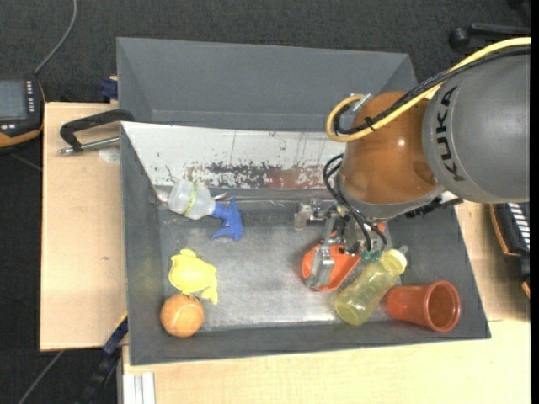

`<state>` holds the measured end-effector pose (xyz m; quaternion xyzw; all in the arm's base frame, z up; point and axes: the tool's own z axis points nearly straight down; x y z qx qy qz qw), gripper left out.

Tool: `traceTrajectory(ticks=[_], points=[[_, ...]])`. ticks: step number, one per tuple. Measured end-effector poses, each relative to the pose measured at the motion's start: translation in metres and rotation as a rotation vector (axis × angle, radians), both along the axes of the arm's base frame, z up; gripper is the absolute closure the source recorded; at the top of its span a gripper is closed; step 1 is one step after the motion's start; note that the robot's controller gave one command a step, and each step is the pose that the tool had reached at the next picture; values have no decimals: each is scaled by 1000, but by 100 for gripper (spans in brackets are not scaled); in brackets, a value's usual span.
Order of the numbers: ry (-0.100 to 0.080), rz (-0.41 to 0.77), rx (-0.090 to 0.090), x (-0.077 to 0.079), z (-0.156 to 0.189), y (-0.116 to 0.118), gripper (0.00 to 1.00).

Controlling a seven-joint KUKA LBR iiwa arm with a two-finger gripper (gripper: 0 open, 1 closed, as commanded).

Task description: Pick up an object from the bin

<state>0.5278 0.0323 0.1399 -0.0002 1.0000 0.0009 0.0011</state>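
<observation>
the gripper [322, 266] is low in the bin [139, 251], toward the view's right, sitting right on a small orange-red thing [340, 269] that lies on the bin floor near the front wall. open or clamped, i cannot tell. a yellowish bottle [368, 289] on its side touches the orange-red thing, and beyond it lies a tipped red-orange cup [425, 304].

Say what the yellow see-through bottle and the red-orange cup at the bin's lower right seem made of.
Yellow see-through bottle: probably plastic, glossy, since light passes through it. Red-orange cup: likely smooth opaque plastic, with a faint sheen; cannot be sure.
</observation>
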Motion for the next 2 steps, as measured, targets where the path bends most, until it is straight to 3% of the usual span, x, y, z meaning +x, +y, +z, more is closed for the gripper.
traceTrajectory(ticks=[2], points=[[2,128,1,2,-29,-31,0]])
